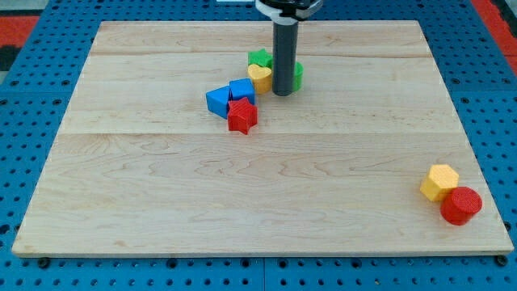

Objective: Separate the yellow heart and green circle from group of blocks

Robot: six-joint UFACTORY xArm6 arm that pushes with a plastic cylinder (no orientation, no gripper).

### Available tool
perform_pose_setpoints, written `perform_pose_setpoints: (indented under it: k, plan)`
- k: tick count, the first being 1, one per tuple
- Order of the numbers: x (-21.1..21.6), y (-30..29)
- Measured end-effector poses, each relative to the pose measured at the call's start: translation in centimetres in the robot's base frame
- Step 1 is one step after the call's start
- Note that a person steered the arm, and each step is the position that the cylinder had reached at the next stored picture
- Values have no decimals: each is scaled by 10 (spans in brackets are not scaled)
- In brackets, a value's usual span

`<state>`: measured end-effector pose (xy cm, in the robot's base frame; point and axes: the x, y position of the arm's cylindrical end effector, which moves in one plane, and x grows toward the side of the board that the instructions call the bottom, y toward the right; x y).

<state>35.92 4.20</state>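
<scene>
The yellow heart [260, 77] lies near the top middle of the wooden board [161, 186]. The green circle [297, 74] is just right of it, mostly hidden behind the rod. A green star-like block [258, 58] sits just above the heart. My tip [282, 94] rests on the board between the heart and the green circle, touching or nearly touching both. A blue cube [242, 90], a blue triangle-like block [217, 101] and a red star [241, 116] cluster just below-left of the heart.
A yellow hexagon [439, 182] and a red cylinder [461, 204] sit together near the board's bottom right corner. The board lies on a blue perforated table.
</scene>
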Motion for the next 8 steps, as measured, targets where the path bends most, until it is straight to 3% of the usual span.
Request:
perform_pose_setpoints:
  k: [2,6,8]
  plan:
    - [-16,15]
    - [-10,-127]
    - [-11,-99]
